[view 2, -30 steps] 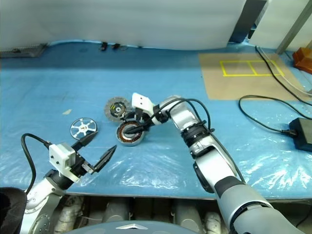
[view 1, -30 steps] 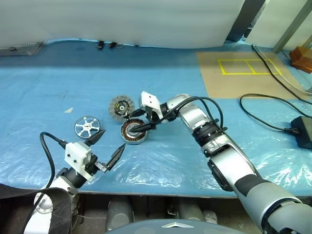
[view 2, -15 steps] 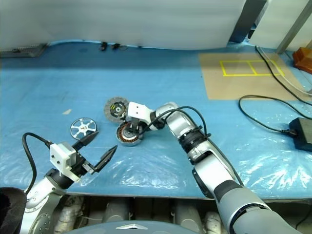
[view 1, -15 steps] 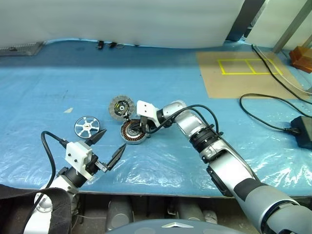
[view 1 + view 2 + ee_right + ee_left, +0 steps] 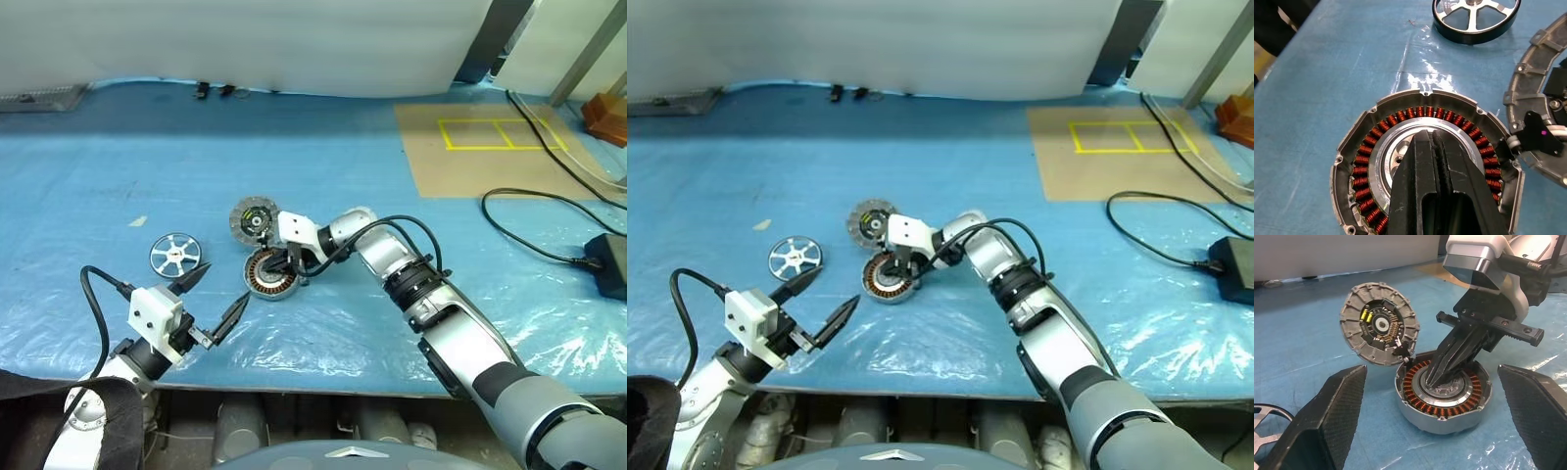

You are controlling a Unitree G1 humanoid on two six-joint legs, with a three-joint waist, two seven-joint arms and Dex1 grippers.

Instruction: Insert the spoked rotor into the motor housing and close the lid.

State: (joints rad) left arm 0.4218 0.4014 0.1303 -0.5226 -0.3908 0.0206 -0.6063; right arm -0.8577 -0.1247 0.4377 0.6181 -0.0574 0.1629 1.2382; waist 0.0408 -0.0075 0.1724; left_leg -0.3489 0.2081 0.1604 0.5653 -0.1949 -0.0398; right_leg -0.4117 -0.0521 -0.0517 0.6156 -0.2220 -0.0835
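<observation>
The motor housing (image 5: 266, 284) lies open on the blue sheet, its copper windings (image 5: 1364, 169) ringing a silvery centre. My right gripper (image 5: 285, 269) is shut, and its joined tips (image 5: 1431, 134) press down into that centre without holding anything. The lid (image 5: 253, 218) stands tilted up from the housing's far edge, its dark inner face with a yellow mark (image 5: 1379, 330) showing. The spoked rotor (image 5: 174, 257) lies flat to the left, apart from both. My left gripper (image 5: 223, 284) hovers open near the table's front edge, short of the housing, with nothing between its fingers (image 5: 1332, 416).
A brown board with yellow tape (image 5: 480, 147) lies at the back right. Black cables (image 5: 529, 235) and a black adapter (image 5: 609, 262) sit at the right. Small dark parts (image 5: 211, 90) rest at the far edge. The table's front edge runs just below my left gripper.
My right gripper has shut and sunk, its tips now pressing into the housing's centre. The housing slid slightly toward me and the lid swung a little to the right. The left arm kept still.
</observation>
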